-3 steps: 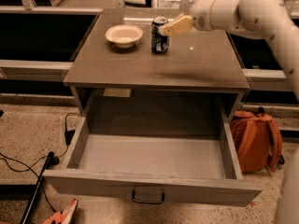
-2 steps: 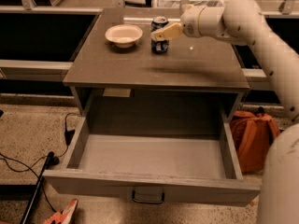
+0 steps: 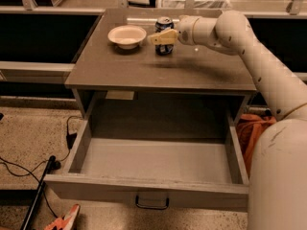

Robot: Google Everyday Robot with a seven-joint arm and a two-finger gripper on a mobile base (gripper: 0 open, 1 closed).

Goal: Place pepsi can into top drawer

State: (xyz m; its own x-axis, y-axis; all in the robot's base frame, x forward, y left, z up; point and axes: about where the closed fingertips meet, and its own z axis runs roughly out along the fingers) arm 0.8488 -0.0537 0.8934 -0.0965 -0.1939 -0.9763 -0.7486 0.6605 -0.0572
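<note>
Toward the far edge of the desk, just right of its middle, the gripper (image 3: 162,36) hangs level with the pepsi can (image 3: 164,24), its pale yellowish tip lying across the can's midsection as seen from the camera. How far the gripper is open cannot be told, but it has no hold of the can. The can stands upright on the desk top (image 3: 158,73), its silver lid showing above the gripper and its dark-blue base below.

Behind the gripper, the white arm (image 3: 249,51) runs back over the right edge of the desk and widens into a large rounded segment filling the lower right of the view.

Left of the can, near it but apart, a cream-white bowl (image 3: 127,35) sits upright on the desk, closer to the far left corner.

Below the near edge of the desk the top drawer (image 3: 153,163) is pulled well out toward the camera, its grey floor bare and a small dark handle (image 3: 152,204) on its front.

Beside the desk's right side, an orange bag (image 3: 252,131) rests on the floor. Black cables (image 3: 29,169) trail over the speckled floor to the left.
</note>
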